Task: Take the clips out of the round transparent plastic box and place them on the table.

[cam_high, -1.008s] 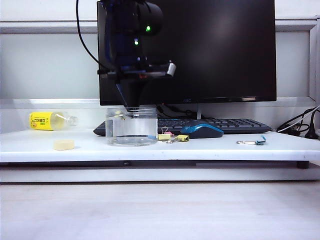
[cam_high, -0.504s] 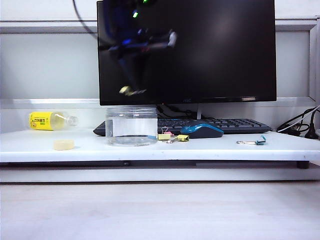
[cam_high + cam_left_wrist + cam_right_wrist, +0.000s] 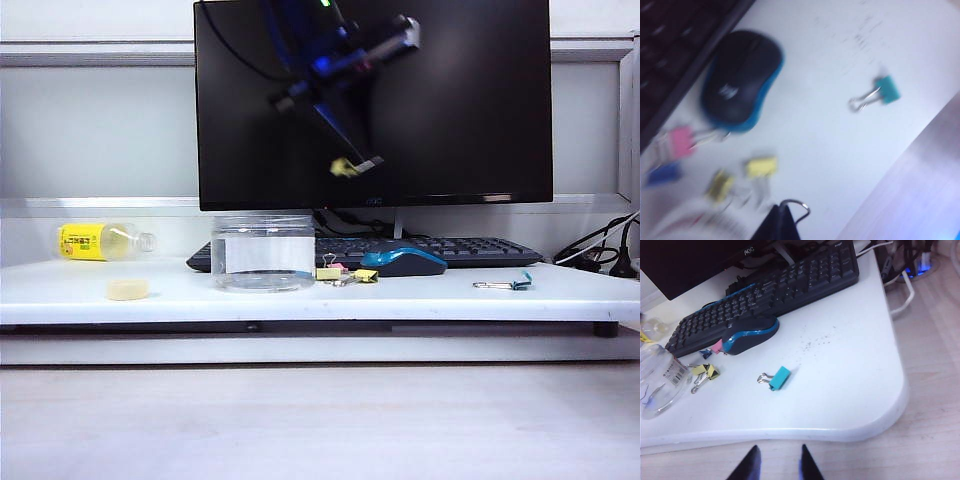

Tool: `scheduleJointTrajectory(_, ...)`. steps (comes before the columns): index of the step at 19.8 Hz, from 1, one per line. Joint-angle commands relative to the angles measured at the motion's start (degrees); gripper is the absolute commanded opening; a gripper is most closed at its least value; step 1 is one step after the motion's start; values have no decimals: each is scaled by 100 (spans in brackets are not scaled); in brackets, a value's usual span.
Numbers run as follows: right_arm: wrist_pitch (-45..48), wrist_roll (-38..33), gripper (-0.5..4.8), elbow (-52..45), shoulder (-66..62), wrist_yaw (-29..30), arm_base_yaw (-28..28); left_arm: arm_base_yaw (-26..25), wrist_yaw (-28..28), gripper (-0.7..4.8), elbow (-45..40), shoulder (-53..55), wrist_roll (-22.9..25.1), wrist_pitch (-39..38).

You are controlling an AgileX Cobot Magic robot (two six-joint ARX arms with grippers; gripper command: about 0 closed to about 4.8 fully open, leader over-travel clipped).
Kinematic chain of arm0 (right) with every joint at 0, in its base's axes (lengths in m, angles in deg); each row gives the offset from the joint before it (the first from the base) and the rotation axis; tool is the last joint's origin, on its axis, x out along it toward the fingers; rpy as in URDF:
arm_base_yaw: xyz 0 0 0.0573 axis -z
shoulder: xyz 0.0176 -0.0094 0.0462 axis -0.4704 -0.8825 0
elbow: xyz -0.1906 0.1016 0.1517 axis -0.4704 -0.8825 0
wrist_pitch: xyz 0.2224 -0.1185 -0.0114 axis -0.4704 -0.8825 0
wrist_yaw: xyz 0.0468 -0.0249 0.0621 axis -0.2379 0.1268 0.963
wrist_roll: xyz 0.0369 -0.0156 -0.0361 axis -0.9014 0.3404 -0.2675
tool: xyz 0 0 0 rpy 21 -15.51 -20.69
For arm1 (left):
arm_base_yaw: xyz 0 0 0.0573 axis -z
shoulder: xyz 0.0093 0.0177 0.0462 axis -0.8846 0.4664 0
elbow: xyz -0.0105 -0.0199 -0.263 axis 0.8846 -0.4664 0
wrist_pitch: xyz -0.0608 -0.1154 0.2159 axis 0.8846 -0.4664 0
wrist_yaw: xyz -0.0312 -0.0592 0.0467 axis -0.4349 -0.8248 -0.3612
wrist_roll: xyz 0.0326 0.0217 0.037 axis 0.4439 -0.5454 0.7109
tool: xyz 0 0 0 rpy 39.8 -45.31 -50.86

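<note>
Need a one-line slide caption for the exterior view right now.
Left gripper, shut on a yellow clip, hangs above the mouse, right of the box.

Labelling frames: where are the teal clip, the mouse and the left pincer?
teal clip [image 3: 780, 378], right wrist view, teal body.
mouse [image 3: 742, 75], left wrist view, black top.
left pincer [image 3: 350, 165], exterior view, tips, shut on yellow clip.

The white tabletop [image 3: 420, 297] carries a lying bottle [image 3: 102, 241], a pale disc [image 3: 128, 289], the round transparent plastic box [image 3: 264, 252], small clips [image 3: 346, 273] just beside it — then mouse [image 3: 404, 261], keyboard [image 3: 470, 248], a teal clip [image 3: 506, 284] well apart.
</note>
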Motion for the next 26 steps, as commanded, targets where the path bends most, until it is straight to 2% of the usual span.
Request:
scheduleJointTrajectory(1,87,28,107,13,-2,-9,2,44,-203,-6,20,245,20,221)
scheduleJointTrajectory(6,79,26,107,13,-2,-2,0,46,-341,-6,20,763,13,476)
scheduleJointTrajectory(13,81,24,107,13,-2,15,-4,46,-516,-6,20,949,-4,807)
scheduleJointTrajectory(15,173,-166,107,13,-2,330,-2,46,-619,-6,20,951,-4,874)
scheduleJointTrajectory(18,704,-317,107,13,0,1145,-2,46,-706,-6,20,973,-4,892)
scheduleJointTrajectory(26,1027,-671,107,13,0,2065,-2,46,-1139,-6,20,1106,-11,848)
